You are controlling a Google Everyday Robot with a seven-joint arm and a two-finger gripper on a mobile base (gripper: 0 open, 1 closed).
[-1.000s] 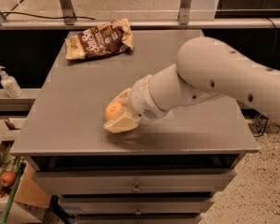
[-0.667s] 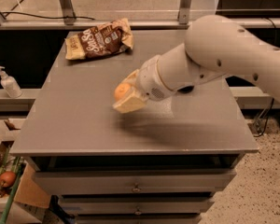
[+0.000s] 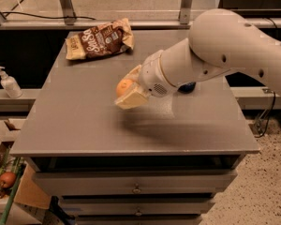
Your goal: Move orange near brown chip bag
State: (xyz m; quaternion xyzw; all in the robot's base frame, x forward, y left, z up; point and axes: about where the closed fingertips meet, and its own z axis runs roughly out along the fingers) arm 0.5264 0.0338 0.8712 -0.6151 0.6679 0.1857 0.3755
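My gripper (image 3: pixel 128 91) is shut on the orange (image 3: pixel 124 86), a small round fruit, and holds it above the middle of the grey table (image 3: pixel 84 125). The cream fingers (image 3: pixel 133 99) wrap its near and right sides. The brown chip bag (image 3: pixel 99 41), crinkled with white lettering and cream ends, lies at the table's far left corner area. The orange is well short of the bag, to its lower right.
A dark blue object (image 3: pixel 187 86) shows partly behind my arm on the table. A white pump bottle (image 3: pixel 7 82) stands on a ledge at left. A reddish fruit (image 3: pixel 7 179) lies in a cardboard box on the floor at lower left.
My arm has lifted the orange and carried it away from the front edge, up toward the far side and the bag.
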